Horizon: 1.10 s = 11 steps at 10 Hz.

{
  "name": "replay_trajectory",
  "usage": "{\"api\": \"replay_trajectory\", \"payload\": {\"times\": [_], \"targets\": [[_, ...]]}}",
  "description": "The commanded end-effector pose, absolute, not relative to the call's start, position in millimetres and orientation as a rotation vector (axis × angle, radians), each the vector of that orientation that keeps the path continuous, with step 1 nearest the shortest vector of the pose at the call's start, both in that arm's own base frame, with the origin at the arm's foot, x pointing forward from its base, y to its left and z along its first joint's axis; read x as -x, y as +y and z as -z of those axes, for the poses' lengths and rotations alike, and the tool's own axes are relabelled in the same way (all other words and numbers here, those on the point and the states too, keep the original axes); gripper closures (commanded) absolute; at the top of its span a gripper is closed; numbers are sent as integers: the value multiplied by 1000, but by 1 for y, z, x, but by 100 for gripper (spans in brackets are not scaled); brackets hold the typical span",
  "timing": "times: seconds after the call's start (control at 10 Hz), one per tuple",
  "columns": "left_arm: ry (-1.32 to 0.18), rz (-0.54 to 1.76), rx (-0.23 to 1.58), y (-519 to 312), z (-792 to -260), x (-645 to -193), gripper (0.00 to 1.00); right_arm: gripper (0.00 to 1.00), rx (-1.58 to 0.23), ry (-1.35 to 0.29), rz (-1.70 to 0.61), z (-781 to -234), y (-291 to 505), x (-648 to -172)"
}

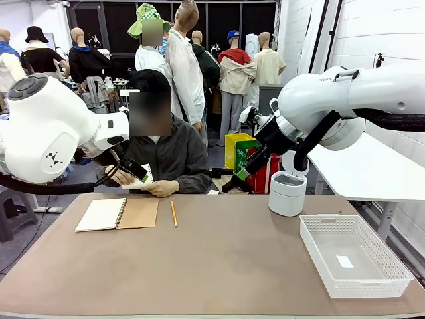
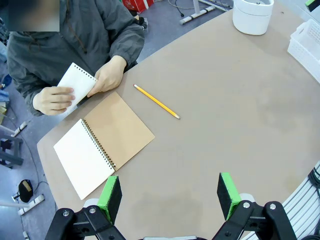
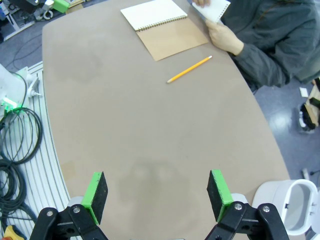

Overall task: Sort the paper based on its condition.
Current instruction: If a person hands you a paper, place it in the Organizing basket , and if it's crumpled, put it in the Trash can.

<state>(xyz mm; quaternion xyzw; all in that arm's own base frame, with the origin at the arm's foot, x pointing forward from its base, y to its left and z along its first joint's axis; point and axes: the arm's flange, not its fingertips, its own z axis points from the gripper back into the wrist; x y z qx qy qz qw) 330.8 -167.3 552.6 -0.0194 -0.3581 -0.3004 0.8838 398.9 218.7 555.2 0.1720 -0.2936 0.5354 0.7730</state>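
Observation:
The person at the far side holds a white sheet of paper (image 1: 142, 178) in both hands, just off the table's far edge. It is also in the left wrist view as the paper (image 2: 75, 85), and at the top edge of the right wrist view as the paper (image 3: 215, 7). My left gripper (image 2: 169, 197) hangs high over the table, open and holding nothing. My right gripper (image 3: 156, 195) is also raised, with its jaws wide apart and nothing between them. Both are well clear of the paper.
An open spiral notebook (image 1: 116, 214) with a brown cover lies at the far left, and a yellow pencil (image 1: 173, 213) lies beside it. A white lidded bin (image 1: 287, 193) stands at the far right. A white basket (image 1: 393, 260) sits at the near right.

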Motion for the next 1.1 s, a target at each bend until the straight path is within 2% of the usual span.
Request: {"api": "replay_trajectory", "payload": {"times": [0.0, 1.0], "targets": [[-746, 622, 37, -166, -552, -331, 0, 0, -369, -631, -1160, -554, 218, -399], [-746, 622, 37, -166, -552, -331, 0, 0, -369, -631, -1160, -554, 218, -399]]}}
